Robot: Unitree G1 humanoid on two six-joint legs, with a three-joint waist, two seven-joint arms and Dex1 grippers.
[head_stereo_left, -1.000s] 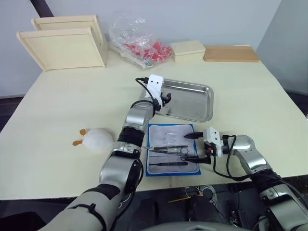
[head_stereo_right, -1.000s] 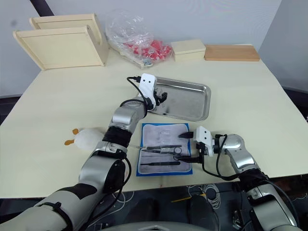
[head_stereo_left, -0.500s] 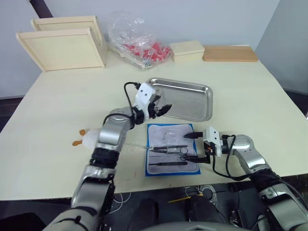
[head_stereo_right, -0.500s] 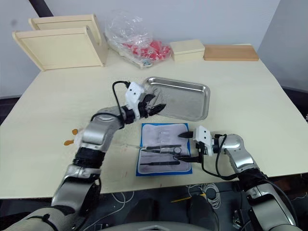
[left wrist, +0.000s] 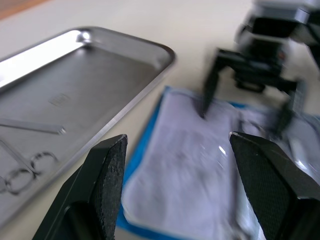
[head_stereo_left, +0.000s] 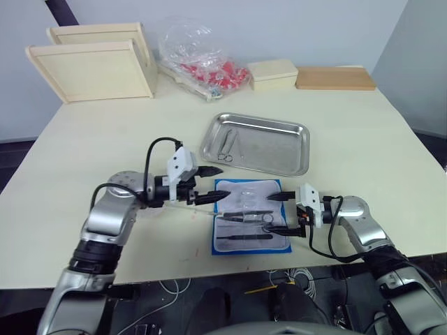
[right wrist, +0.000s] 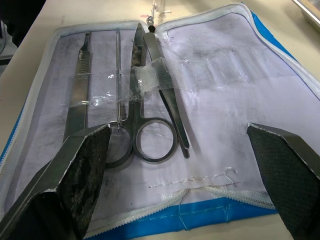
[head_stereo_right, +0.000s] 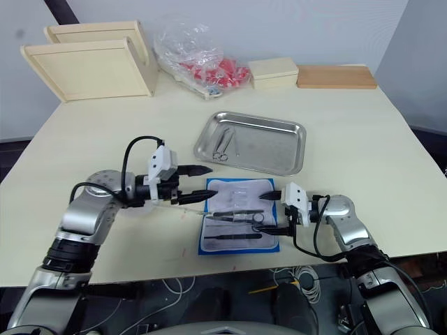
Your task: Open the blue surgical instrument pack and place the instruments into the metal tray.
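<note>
The blue surgical instrument pack [head_stereo_left: 250, 216] lies unfolded on the table, its whitish panel facing up. Scissors [right wrist: 150, 140], tweezers [right wrist: 165, 90] and a flat handle [right wrist: 80, 95] sit under its clear straps. Just beyond it is the metal tray [head_stereo_left: 279, 150], with ring-handled instruments [head_stereo_left: 225, 143] lying in its left end. My left gripper [head_stereo_left: 213, 185] hovers open and empty at the pack's far left corner, beside the tray. My right gripper [head_stereo_left: 277, 213] stands open at the pack's right edge, holding nothing.
Two pale wooden trays [head_stereo_left: 94, 66] lean at the back left. A clear plastic bag with red items [head_stereo_left: 202, 63], a pale box [head_stereo_left: 272, 72] and a wooden board [head_stereo_left: 334, 77] line the far edge.
My left gripper has drawn back from the tray's left end to the pack's far left corner, uncovering instruments lying in the tray. The right gripper has stayed put.
</note>
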